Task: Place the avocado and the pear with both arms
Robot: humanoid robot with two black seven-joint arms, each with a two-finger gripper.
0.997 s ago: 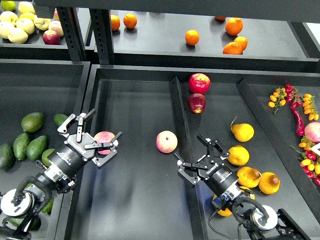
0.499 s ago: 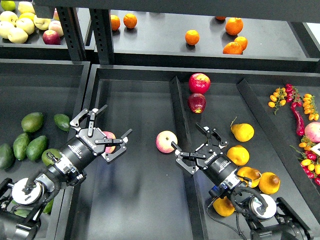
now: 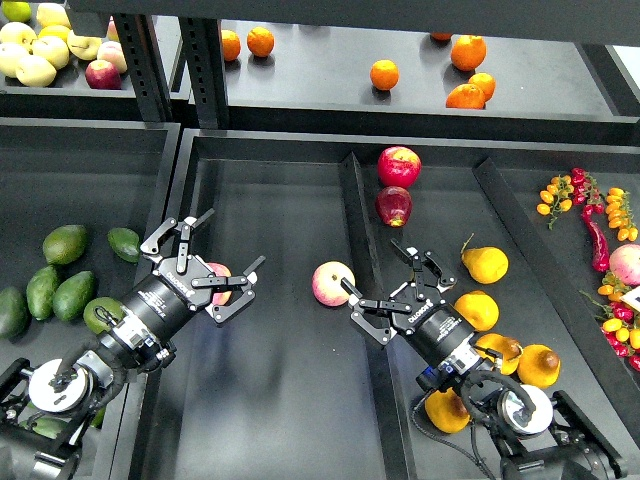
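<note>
Several avocados lie in the left bin. A dark green elongated avocado (image 3: 123, 243) lies nearest my left gripper, just left of it. My left gripper (image 3: 236, 238) is open and empty, hovering over a pink apple (image 3: 216, 281) in the middle bin. An orange-yellow pear (image 3: 538, 366) with a dark spot lies at the right among other yellow pears. My right gripper (image 3: 368, 264) is open and empty beside a pink-yellow apple (image 3: 332, 283), left of the pears.
A ridge (image 3: 352, 200) divides the middle bin from the right one. Two red apples (image 3: 398, 166) lie at its far end. A long-stemmed pear (image 3: 485, 264) and a plain one (image 3: 477, 310) lie near my right gripper. Oranges (image 3: 384, 74) sit on the back shelf, chillies (image 3: 598, 235) far right.
Over the second, my left gripper moved right, away from the avocados. My right gripper shifted slightly up and left toward the apple. Both stayed open.
</note>
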